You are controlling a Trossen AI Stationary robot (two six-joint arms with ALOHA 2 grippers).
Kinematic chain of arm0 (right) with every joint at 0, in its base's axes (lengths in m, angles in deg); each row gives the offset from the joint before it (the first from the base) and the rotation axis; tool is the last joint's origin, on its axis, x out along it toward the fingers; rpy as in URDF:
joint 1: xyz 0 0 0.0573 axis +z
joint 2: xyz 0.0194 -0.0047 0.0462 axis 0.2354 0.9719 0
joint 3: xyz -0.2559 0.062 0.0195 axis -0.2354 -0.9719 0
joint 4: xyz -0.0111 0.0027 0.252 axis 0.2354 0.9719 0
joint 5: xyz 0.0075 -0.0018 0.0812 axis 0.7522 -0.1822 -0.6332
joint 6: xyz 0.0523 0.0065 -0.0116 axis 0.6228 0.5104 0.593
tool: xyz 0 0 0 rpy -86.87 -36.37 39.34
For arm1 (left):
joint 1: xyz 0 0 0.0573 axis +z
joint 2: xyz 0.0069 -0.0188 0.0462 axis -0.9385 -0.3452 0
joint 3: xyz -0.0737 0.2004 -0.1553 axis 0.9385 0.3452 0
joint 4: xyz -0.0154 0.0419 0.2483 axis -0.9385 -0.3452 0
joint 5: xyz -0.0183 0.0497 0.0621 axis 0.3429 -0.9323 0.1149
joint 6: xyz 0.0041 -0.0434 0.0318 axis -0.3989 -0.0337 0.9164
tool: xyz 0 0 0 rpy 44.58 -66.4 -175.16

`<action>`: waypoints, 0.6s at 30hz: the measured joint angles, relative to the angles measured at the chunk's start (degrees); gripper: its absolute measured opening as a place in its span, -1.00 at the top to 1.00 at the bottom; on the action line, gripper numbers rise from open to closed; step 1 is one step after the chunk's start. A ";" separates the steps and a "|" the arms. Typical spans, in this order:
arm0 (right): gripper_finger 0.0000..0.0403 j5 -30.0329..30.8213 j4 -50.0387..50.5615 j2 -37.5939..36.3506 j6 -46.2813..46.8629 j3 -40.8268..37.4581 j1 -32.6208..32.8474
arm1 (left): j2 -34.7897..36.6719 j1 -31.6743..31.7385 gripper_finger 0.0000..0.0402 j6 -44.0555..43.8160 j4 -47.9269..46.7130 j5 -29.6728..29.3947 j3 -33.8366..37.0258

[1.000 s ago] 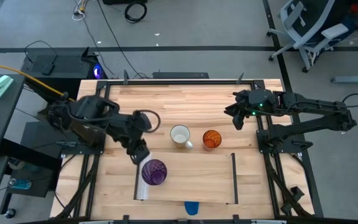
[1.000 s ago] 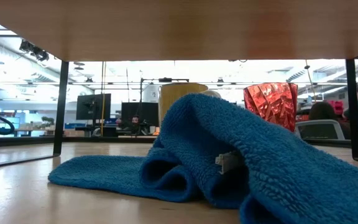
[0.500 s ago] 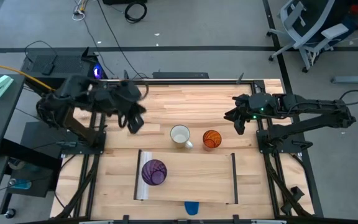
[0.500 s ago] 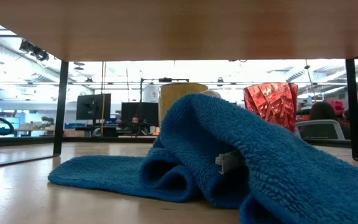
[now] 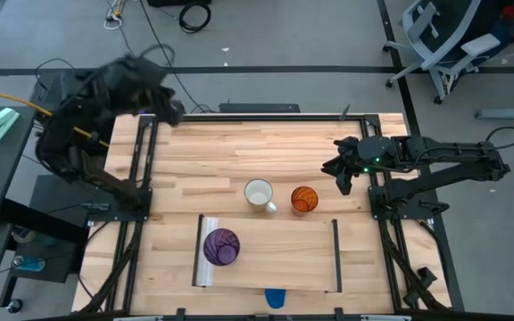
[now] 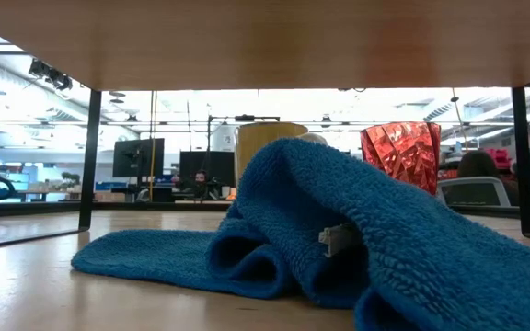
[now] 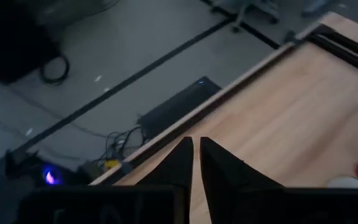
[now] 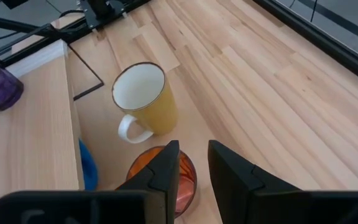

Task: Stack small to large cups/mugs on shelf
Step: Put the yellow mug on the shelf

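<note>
High view: purple tumbler (image 5: 220,247) stood upright on the pale shelf (image 5: 275,259), near its metal-strip end. Mug (image 5: 259,194) and orange tumbler (image 5: 303,199) stood just beside each other on the slatted table (image 5: 239,152), off the shelf. Left gripper (image 5: 173,111) was raised at the table's far left corner; right gripper (image 5: 340,168) hovered near the orange tumbler.

Low view: a soft blue terry cloth (image 6: 320,239) hid most of the mug; the faceted orange tumbler looked like thin, light, slick plastic.

Left wrist view: fingers nearly pressed together, pinching nothing.

Right wrist view: fingers slightly spread, empty. The mug, yellow outside, cream inside, seemed stiff and heavier; its rim probably offers the surest hold.
</note>
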 joint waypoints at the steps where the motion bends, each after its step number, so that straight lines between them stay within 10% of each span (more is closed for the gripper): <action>1: 0.54 0.01 0.00 0.00 -0.02 0.00 -0.02 | 0.07 2.50 0.82 0.46 0.01 1.64 0.05; 7: 0.54 0.00 -0.02 0.00 -0.41 0.00 -0.02 | 1.65 15.75 0.87 1.36 0.10 17.80 7.98; 18: 0.54 -0.63 -1.44 0.00 -3.49 0.14 -1.83 | 4.87 23.15 0.78 3.94 3.51 27.05 40.01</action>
